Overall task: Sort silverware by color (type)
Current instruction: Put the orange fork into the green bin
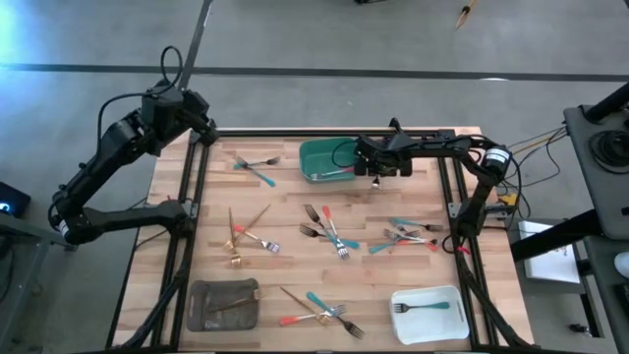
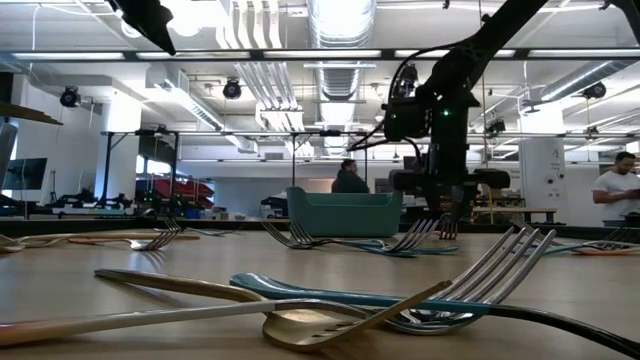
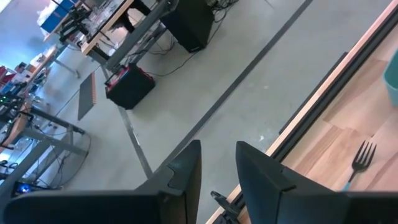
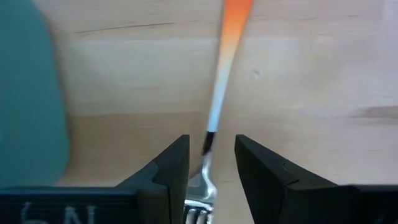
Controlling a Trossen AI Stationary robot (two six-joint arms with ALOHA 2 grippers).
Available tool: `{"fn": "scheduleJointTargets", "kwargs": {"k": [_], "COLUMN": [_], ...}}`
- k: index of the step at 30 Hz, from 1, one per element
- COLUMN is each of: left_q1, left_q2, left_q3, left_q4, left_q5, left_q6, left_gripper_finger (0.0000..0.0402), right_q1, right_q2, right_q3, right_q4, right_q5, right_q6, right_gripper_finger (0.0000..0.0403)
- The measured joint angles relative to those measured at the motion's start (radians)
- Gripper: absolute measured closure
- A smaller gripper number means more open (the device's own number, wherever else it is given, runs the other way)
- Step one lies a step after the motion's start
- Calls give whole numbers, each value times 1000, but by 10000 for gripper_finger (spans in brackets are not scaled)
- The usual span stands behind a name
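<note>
My right gripper (image 1: 376, 175) hangs over the table's far middle, just right of the green tray (image 1: 324, 157), part open over a fork with a red-orange handle (image 4: 233, 25). Several more forks and utensils lie flat on the wood: teal-handled and red-handled ones (image 1: 329, 231) (image 1: 408, 236), gold ones (image 1: 246, 236), and a pair (image 1: 254, 167) at the far left. My left gripper (image 1: 204, 131) is raised above the table's far left corner. It is open (image 3: 217, 165), with floor and the table's edge showing between its fingers. My right gripper has the fork's tine end (image 4: 200, 190) between its two fingers, which come steeply from above and lie along the fork. The neck (image 4: 210, 134) and handle lie beyond the fingers, flat on the table.
A white tray (image 1: 452, 324) at the near right holds a teal-handled fork (image 1: 425, 307). A grey tray (image 1: 201, 315) at the near left holds a gold utensil. Black frame rails (image 1: 192, 206) run along the table's left and right edges. People (image 2: 350, 178) stand in the room behind.
</note>
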Motion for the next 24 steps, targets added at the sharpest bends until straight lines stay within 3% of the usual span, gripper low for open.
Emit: {"fn": "scheduleJointTargets", "kwargs": {"k": [15, 24], "left_q1": [-1, -1], "left_q2": [5, 5], "left_q3": [0, 0], "left_q4": [15, 24], "left_q5": [0, 0], "left_q6": [0, 0], "left_gripper_finger": [318, 318], "right_q1": [-13, -13], "right_q2": [-4, -2], "right_q3": [-90, -84], "right_q4": [92, 122], "right_q5": [-15, -10], "right_q6": [56, 55], "right_gripper_finger": [287, 342]}}
